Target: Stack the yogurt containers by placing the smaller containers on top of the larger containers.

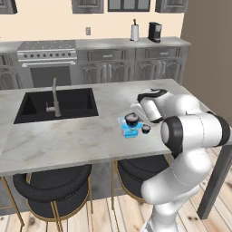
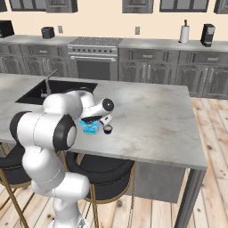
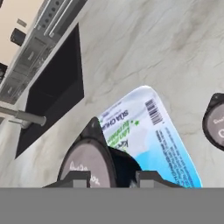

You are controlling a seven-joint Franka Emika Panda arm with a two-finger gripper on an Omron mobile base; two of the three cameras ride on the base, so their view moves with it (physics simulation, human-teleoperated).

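My gripper is shut on the bigger of the two smaller containers, a round dark cup with a pale grey top. The cup hangs just over the light-blue tub, the larger container, whose printed lid lies under it. I cannot tell whether cup and lid touch. The tinier dark cup stands on the counter right beside the tub, also seen in the hand view. From the right base view the tub and tiny cup sit below my hand.
A black sink with a faucet is set into the marble island to the left. Two black stools stand under the near edge. The stove and cabinets line the back wall.
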